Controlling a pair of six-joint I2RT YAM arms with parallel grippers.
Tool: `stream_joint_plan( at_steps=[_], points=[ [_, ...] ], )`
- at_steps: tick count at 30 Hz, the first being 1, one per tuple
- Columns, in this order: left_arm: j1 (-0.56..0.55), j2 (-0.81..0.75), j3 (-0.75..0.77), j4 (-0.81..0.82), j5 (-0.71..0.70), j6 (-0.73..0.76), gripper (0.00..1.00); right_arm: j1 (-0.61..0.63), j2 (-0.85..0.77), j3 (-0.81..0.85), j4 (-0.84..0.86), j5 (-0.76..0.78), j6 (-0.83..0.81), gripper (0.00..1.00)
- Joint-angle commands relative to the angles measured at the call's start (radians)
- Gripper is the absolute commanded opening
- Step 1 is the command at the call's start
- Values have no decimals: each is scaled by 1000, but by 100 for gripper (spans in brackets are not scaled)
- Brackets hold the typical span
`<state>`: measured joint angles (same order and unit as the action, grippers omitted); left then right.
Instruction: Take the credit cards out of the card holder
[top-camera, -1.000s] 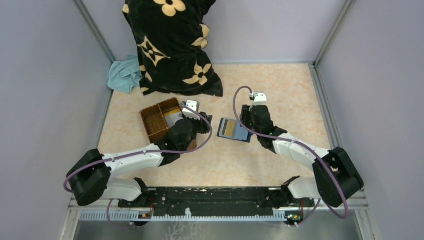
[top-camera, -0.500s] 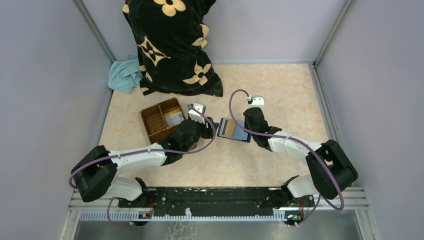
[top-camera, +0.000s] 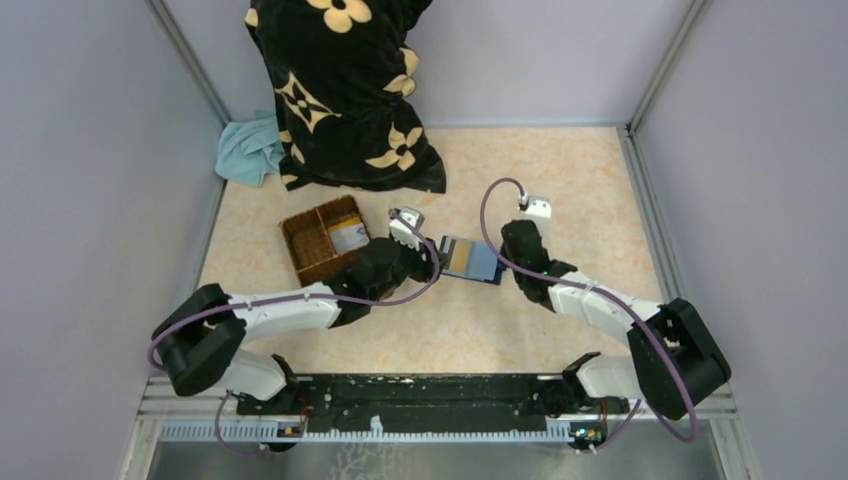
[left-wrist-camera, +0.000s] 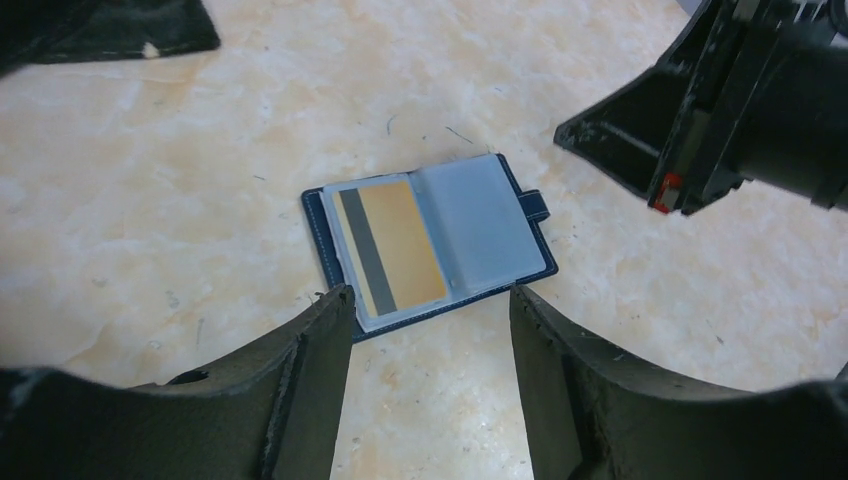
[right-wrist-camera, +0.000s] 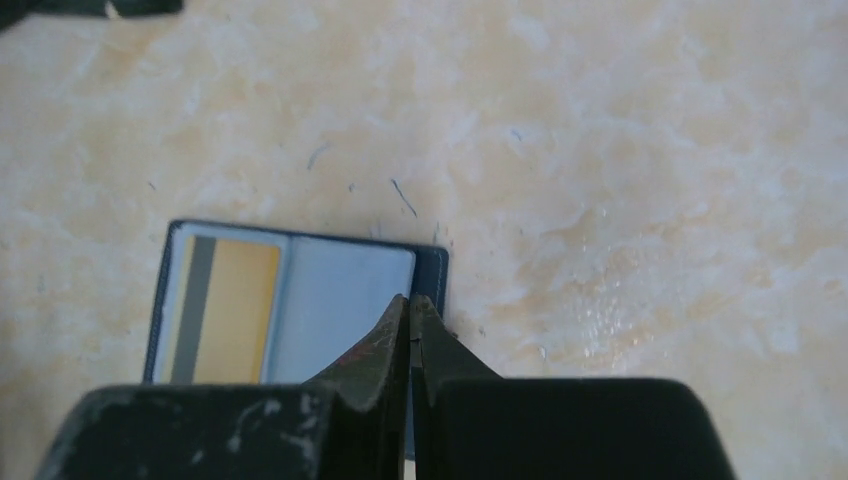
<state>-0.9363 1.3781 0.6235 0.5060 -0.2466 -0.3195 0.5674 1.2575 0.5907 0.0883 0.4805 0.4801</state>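
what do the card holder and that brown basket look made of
Card holder: matte navy cover, probably leather or faux leather; inner sleeves frosted clear plastic, since the gold card shows through. Basket: brown woven walls, wicker or plastic imitation; too small to tell.

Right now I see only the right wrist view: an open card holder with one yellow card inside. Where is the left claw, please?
Observer: The left claw hangs open at one long edge of the card holder, gripping nothing.
Operator: My right claw hides one side. Is there a clasp?
Observer: Yes, a small clasp tab sticks out of the edge on that side.
Operator: Is any card out already?
Observer: In the top view, what looks like a flat card lies in one compartment of the brown basket, left of the holder.
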Motion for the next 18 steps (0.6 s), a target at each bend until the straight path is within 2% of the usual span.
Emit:
stream_joint_plan(
  at_steps=[1,8,12,15,18],
  points=[
    [-4,105,67,56,94,7,64,-9,-26,-82,-31,-130,113,0],
    [15,279,183,58,107,-10,61,-8,-82,-205,90,-284,128,0],
    [102,361,270,-51,203,-102,61,-7,-89,-186,106,-313,100,0],
    [179,388,260,-41,286,-160,60,4,-91,-170,116,-345,86,0],
    [225,384,245,-26,279,-146,60,41,-99,-166,130,-344,84,0]
  ],
)
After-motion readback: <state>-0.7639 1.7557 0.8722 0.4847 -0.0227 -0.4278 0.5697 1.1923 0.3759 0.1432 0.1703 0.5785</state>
